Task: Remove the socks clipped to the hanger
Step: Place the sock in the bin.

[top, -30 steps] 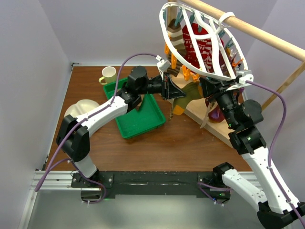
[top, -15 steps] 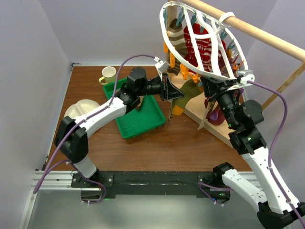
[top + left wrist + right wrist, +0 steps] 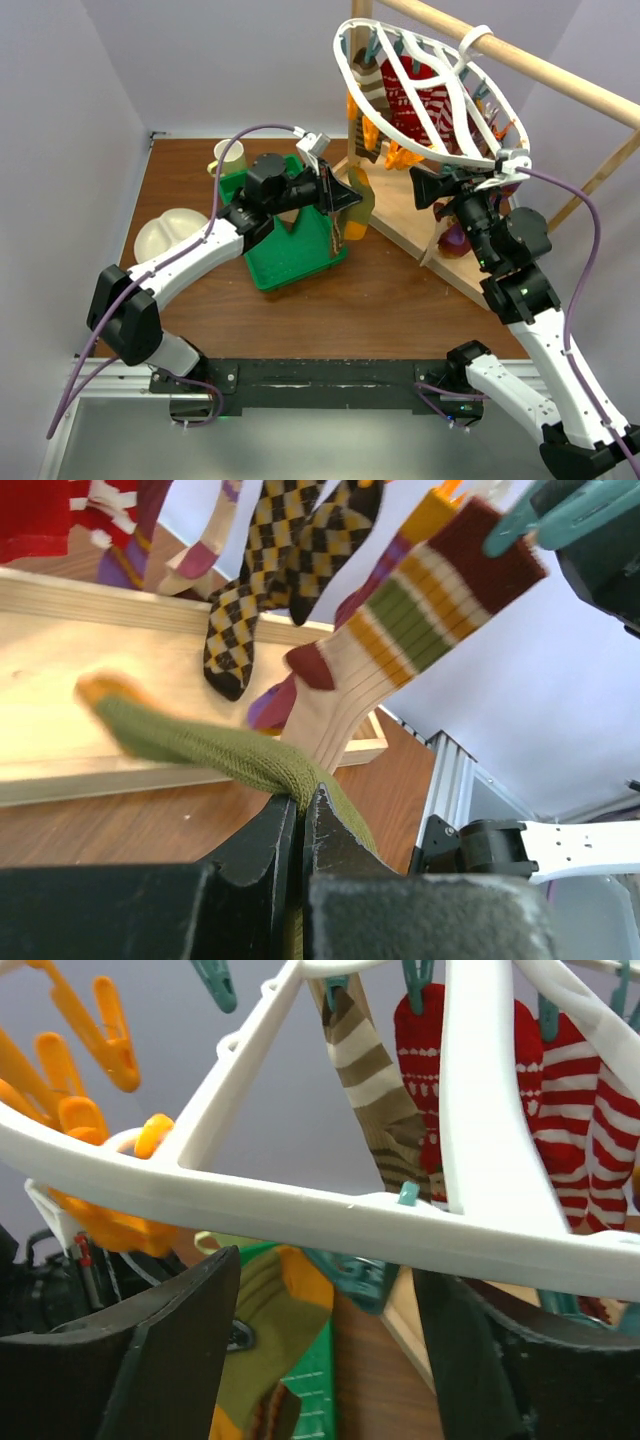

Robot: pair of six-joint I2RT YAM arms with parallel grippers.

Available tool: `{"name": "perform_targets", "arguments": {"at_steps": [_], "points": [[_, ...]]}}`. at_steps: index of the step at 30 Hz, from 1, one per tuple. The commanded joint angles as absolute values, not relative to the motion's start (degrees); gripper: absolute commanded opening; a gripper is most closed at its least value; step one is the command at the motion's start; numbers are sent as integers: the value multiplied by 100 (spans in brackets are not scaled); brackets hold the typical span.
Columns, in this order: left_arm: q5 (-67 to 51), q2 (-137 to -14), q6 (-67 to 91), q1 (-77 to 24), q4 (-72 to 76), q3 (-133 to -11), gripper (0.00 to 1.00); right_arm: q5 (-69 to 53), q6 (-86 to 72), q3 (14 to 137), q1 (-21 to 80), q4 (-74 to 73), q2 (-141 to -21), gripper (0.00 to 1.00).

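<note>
the left gripper is clamped shut on an olive sock with an orange toe, holding it below and to the left of the hanger, over the edge of the green tray. no clip is on this sock, so it is probably meant to be dropped there. the right gripper sits just under the hanger's near rim, jaws spread wide and gripping nothing. a teal clip hangs in the gap, which suggests the gripper has just squeezed that clip and is letting it go. the other socks, red-striped, brown-striped and argyle, hang clipped beneath the hanger. its ribs cover much of them, so their count is unclear. whether that teal clip bites any sock is hidden behind the rim, and the olive sock's gripped end is lost between the left fingers.
</note>
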State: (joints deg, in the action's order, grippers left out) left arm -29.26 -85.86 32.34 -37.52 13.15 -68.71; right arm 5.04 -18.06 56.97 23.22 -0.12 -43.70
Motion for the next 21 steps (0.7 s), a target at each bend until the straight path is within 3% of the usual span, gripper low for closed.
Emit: {"name": "perform_targets", "arguments": {"at_steps": [1,5,21], "points": [[-2628,-8297,3190,-3691,1415,-6741,0,563,-1977,5985,2303,-465,-4193,87],[-2383,-8157,3225,-3674,1398,-6601,0,589,-2127,6003,2303,-843,-4026,93],[-994,-8112,3032,-2716,870,-6293,0,229,-2523,5291,2311,-2249,-2962,98]]}}
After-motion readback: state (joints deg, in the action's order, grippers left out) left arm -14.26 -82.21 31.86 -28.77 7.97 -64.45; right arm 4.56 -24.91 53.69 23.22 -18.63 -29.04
